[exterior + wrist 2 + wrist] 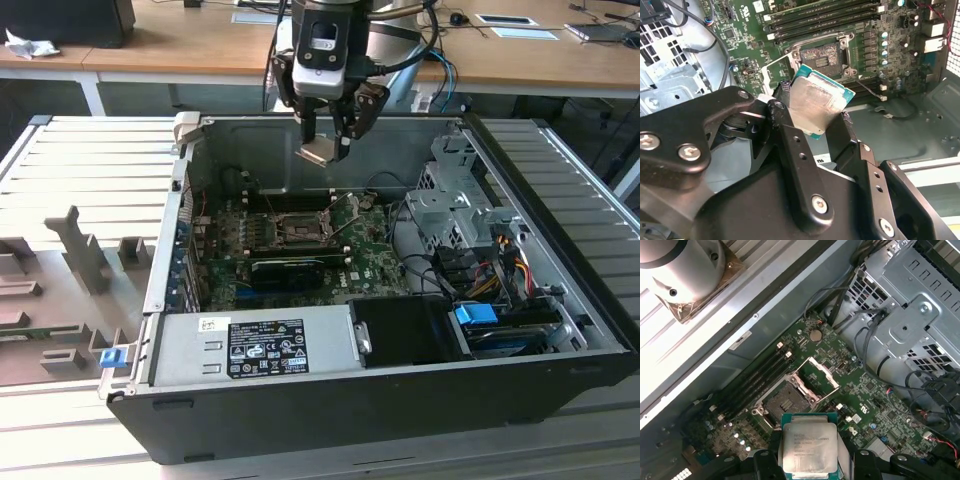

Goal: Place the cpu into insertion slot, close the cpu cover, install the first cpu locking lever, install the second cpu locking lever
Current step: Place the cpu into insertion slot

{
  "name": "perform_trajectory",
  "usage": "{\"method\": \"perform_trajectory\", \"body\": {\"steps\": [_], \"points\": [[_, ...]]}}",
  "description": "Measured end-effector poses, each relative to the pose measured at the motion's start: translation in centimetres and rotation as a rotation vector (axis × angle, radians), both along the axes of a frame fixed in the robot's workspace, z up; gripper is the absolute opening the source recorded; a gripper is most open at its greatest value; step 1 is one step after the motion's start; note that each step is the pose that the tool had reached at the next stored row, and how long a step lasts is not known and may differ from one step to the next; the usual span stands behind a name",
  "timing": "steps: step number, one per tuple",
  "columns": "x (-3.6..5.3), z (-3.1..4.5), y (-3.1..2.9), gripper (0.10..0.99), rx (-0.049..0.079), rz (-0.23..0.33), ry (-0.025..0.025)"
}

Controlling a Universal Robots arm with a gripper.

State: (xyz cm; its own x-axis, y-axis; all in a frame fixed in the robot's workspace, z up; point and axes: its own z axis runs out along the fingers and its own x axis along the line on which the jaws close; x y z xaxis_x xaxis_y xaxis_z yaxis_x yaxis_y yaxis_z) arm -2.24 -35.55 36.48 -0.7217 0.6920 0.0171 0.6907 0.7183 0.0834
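Clamps the claw [327, 140] on the cpu [809, 447] by opposite edges, well above the insertion slot [785, 401], with the cpu cover [825, 372] swung up, likely keeping it clear.

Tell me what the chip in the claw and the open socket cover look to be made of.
The small square silver-grey chip: dull brushed metal lid, likely, on a green laminate board edge. The thin square silver-grey cover frame: bare sheet metal, apparently, by its bright thin edges.
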Motion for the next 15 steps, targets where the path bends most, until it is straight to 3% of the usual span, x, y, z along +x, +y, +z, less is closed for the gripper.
{"method": "perform_trajectory", "body": {"steps": [15], "points": [[0.00,-0.16,0.00,0.529,-0.002,-0.085,0.0001]]}}
